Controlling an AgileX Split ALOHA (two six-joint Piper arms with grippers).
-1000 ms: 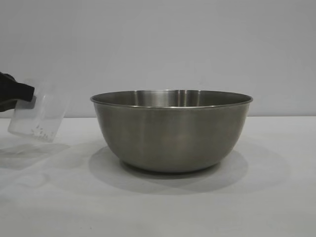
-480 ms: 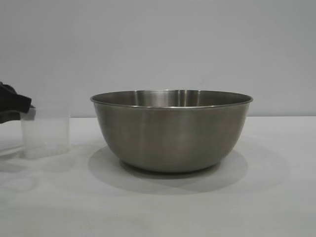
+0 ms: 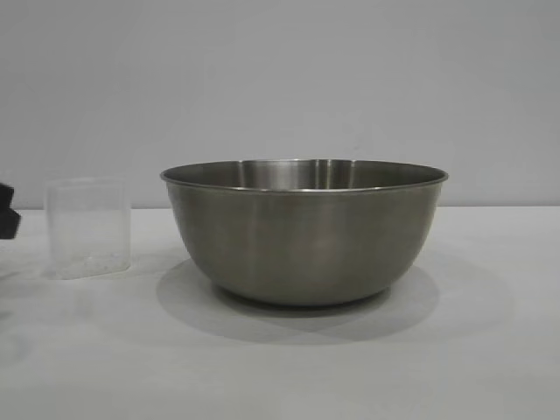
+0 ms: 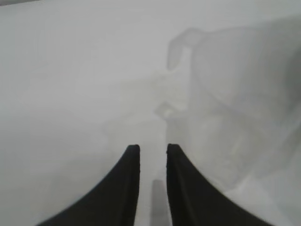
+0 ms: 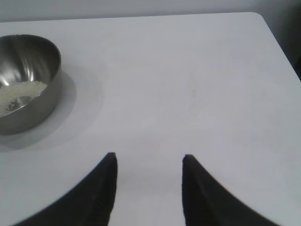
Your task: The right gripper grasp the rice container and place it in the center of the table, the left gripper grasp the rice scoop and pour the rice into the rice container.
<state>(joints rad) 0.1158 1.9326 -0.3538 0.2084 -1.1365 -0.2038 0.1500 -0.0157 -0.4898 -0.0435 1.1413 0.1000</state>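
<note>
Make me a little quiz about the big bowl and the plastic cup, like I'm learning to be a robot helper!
1. True or false: the rice scoop stands upright on the table, apart from the rice container.
2. Where is most of the rice now? A) on the table B) in the rice container C) in the scoop
3. Fill in: the right gripper has its fingers ____ and holds nothing.

Key:
1. True. The left gripper holds nothing between its fingers.
2. B. The right wrist view shows a pale layer in the bowl.
3. Open.
</note>
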